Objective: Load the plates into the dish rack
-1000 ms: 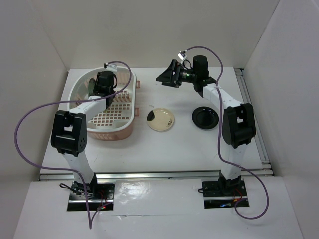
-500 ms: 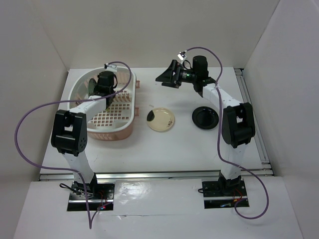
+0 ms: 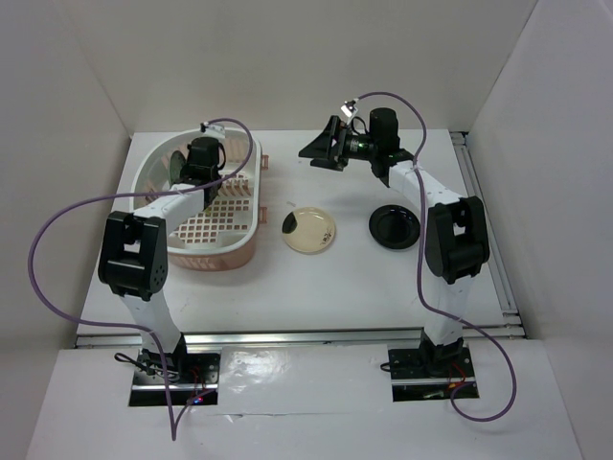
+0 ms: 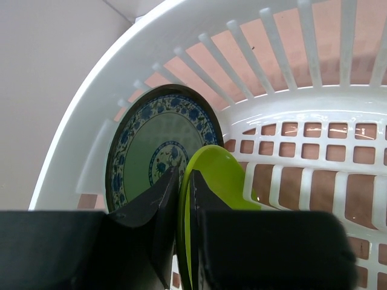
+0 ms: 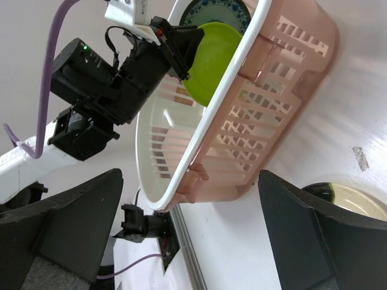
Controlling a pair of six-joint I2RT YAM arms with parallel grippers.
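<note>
The pink dish rack [image 3: 241, 251] with its white grid insert stands at the left. The blue-grey patterned plate [image 4: 154, 142] stands upright at the rack's far end. My left gripper [image 4: 184, 208] is inside the rack [image 4: 91, 121] and shut on the rim of the lime green plate [image 4: 221, 178], which stands upright just in front of the patterned plate. The cream plate with a dark blotch [image 3: 309, 231] and the glossy black plate [image 3: 395, 226] lie flat on the table. My right gripper [image 3: 321, 149] is open and empty, held in the air beyond the cream plate.
The right wrist view looks across at the rack [image 5: 272, 103], the green plate [image 5: 211, 57] and the left wrist [image 5: 103, 84]; a slice of the cream plate [image 5: 357, 202] shows at its lower right. White walls enclose the table on three sides.
</note>
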